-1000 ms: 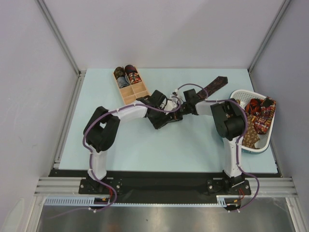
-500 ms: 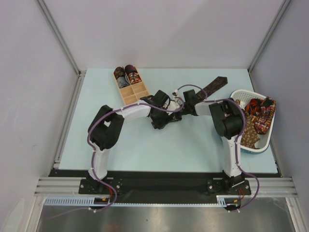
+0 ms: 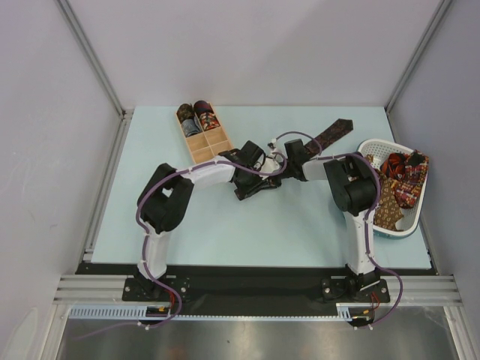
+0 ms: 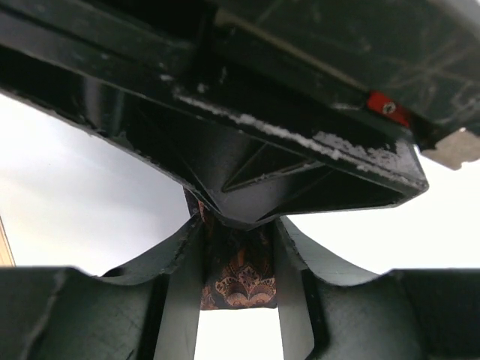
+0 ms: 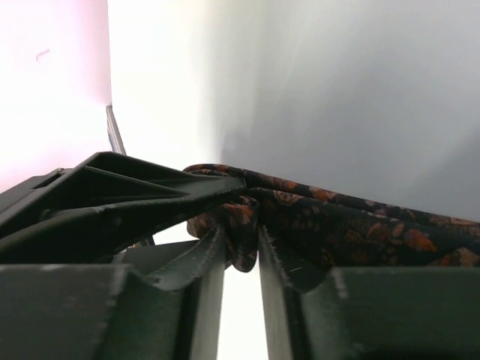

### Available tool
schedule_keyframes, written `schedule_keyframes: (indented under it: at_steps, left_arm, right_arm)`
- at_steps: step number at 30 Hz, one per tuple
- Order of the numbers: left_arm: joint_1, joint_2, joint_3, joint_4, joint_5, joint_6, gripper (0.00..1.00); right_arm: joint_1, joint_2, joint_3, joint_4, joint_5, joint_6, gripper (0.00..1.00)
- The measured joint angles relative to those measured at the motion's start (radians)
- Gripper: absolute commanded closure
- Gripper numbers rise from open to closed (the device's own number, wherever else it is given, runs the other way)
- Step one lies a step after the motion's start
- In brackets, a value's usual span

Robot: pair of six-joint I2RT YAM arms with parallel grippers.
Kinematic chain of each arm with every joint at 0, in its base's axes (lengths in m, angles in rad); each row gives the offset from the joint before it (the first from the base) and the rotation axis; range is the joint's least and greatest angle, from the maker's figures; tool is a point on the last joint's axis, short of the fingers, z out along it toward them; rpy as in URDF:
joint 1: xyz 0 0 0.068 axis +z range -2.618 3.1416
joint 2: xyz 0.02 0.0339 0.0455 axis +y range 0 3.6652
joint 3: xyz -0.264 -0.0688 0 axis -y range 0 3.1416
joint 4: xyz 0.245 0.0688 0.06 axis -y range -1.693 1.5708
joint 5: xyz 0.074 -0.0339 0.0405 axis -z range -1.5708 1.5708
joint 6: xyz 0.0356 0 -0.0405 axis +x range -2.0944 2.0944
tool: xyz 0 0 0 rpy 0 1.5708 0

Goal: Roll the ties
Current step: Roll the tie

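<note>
Left wrist view shows you the left gripper [image 4: 238, 247] pinching the dark maroon patterned fabric necktie [image 4: 238, 285]. The right gripper [image 5: 244, 240] is opening to let go of a bunched fold alongside, over the pale blue tabletop [image 3: 225, 225], and the necktie's tail lies toward the white plastic basket [image 3: 373, 145]. Likely one gripper anchors the fabric while the other winds.

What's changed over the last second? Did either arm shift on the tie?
Both grippers barely shifted. The dark tie now sits between both grippers' fingers. The tie's far end, the wooden box and the basket stayed put.
</note>
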Motion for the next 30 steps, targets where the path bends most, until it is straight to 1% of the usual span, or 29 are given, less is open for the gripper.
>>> schedule_keyframes:
  at_steps: [3, 5, 6, 10, 12, 15, 19, 22, 25, 27, 30]
  left_arm:
    - [0.000, 0.000, 0.000, 0.000, -0.004, -0.004, 0.59]
    - [0.000, 0.000, 0.000, 0.000, -0.007, -0.010, 0.59]
    - [0.000, 0.000, 0.000, 0.000, -0.007, -0.012, 0.59]
    - [0.003, 0.000, -0.003, 0.003, -0.008, -0.026, 0.60]
    - [0.003, 0.000, -0.003, 0.003, -0.008, -0.029, 0.60]
    - [0.005, -0.001, -0.004, 0.005, -0.008, -0.035, 0.60]
    - [0.006, -0.001, -0.004, 0.005, -0.008, -0.045, 0.60]
    - [0.006, -0.001, -0.004, 0.005, -0.008, -0.050, 0.60]
    - [0.006, -0.001, -0.004, 0.005, -0.010, -0.051, 0.60]
    - [0.006, -0.001, -0.004, 0.004, -0.011, -0.053, 0.60]
    - [0.006, -0.001, -0.003, 0.003, -0.012, -0.055, 0.60]
  right_arm:
    - [-0.008, -0.004, -0.026, 0.045, -0.003, 0.023, 0.65]
    - [-0.012, -0.016, -0.048, 0.068, -0.003, 0.036, 0.65]
    - [-0.017, -0.026, -0.065, 0.089, 0.002, 0.047, 0.68]
    - [-0.053, -0.075, -0.153, 0.168, 0.027, 0.090, 0.67]
    - [-0.079, -0.109, -0.205, 0.209, 0.043, 0.117, 0.69]
    - [-0.116, -0.168, -0.280, 0.277, 0.073, 0.148, 0.74]
    - [-0.158, -0.269, -0.371, 0.342, 0.134, 0.171, 0.74]
    - [-0.168, -0.386, -0.449, 0.353, 0.210, 0.163, 0.76]
    - [-0.156, -0.558, -0.534, 0.325, 0.323, 0.142, 0.75]
    - [-0.126, -0.702, -0.588, 0.276, 0.429, 0.115, 0.74]
    - [-0.031, -0.901, -0.645, 0.199, 0.602, 0.064, 0.74]
